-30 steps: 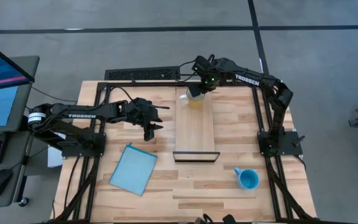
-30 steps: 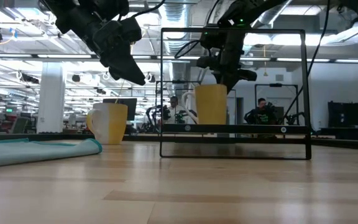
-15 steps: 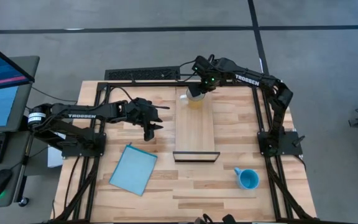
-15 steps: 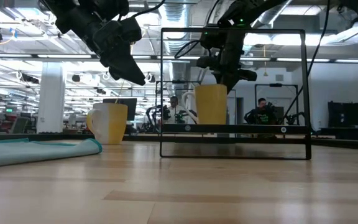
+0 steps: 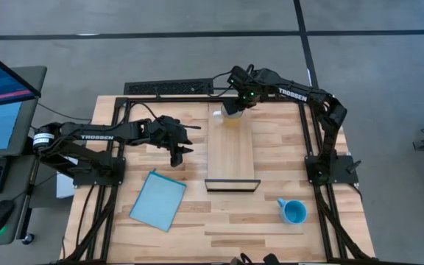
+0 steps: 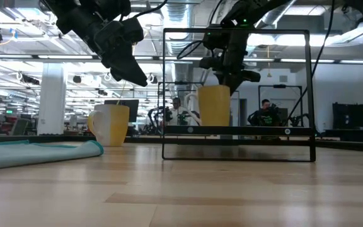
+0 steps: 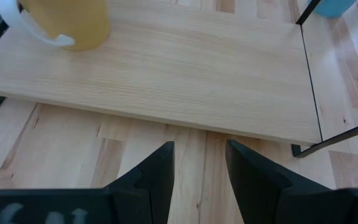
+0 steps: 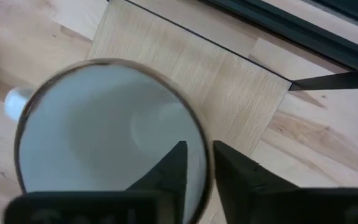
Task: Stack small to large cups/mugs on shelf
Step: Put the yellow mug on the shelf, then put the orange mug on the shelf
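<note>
High view, from your left: the flat light-blue square sheet (image 5: 157, 199) lies on the wooden table (image 5: 168, 239) in front of the left arm. Your left gripper (image 5: 178, 155) hangs above the table just left of the long light-wood shelf board (image 5: 231, 151); in its wrist view the two dark fingers (image 7: 156, 173) stand slightly apart with nothing between them, so it is released. The low view shows a second yellowish mug (image 6: 109, 125) standing on the table below that gripper; you cannot see it from above, where the arm covers it.

Moving right, the pale yellow mug with the white inside (image 5: 230, 116) stands upright on the far end of the shelf. Your right gripper (image 5: 238, 102) is on it: in its wrist view one finger (image 8: 171, 168) is inside the rim and the other outside, opening around the mug's wall, so it is releasing this mug.

Farthest right, the bright blue mug (image 5: 294, 212) sits on the table near the front, well apart from the shelf's dark-edged end (image 5: 232, 185).
</note>
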Controlling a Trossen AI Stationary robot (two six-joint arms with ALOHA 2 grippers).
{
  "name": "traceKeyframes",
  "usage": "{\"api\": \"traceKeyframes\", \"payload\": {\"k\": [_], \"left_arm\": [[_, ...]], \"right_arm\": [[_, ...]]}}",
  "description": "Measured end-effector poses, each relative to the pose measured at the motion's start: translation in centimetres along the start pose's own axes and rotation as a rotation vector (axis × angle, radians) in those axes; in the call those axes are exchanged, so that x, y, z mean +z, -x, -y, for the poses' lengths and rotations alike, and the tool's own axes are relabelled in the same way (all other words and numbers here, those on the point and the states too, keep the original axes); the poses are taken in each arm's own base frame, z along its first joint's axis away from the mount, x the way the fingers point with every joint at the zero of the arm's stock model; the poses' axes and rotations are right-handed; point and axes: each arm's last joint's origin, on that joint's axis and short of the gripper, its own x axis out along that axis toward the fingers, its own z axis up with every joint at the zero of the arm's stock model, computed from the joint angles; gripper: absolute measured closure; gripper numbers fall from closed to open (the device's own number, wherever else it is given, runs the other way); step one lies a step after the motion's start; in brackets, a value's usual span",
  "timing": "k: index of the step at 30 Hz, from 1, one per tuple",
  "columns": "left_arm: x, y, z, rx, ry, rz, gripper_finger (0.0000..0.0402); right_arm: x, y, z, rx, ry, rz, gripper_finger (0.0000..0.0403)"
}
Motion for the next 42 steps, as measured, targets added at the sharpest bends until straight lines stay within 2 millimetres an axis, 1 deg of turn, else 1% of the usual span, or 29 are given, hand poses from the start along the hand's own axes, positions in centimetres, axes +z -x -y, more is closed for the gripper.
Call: {"api": "traceKeyframes", "payload": {"k": [6,11,17,23,26,29,37,42], "left_arm": [[0.0,0.0,0.0,0.0,0.0,0.0,0.0267],[0.0,0.0,0.0,0.0,0.0,0.0,0.0267],[-0.1,0.0,0.0,0.0,0.001,-0.006,0.0267],[-0.1,0.0,0.0,0.0,0.001,-0.011,0.0267],[-0.2,0.0,0.0,-0.001,0.002,-0.019,0.0267],[-0.2,0.0,0.0,0.0,0.002,-0.02,0.0267],[-0.2,0.0,0.0,0.0,0.002,-0.02,0.0267],[-0.3,0.0,0.0,-0.001,0.007,-0.031,0.0267]], "right_arm": [[0.0,0.0,0.0,0.0,-0.014,0.002,0.0233],[0.0,0.0,0.0,0.0,-0.014,0.002,0.0197],[0.0,0.0,0.0,0.005,-0.01,0.002,0.018],[0.0,0.0,0.0,0.019,-0.008,-0.005,0.0179],[0.0,0.4,0.1,0.022,-0.003,0.002,0.0179],[0.2,1.4,0.0,0.02,0.01,0.007,0.0179],[1.1,5.5,-0.4,-0.001,0.05,0.086,0.0179],[0.9,7.9,-0.4,-0.007,0.078,0.072,0.0179]]}}
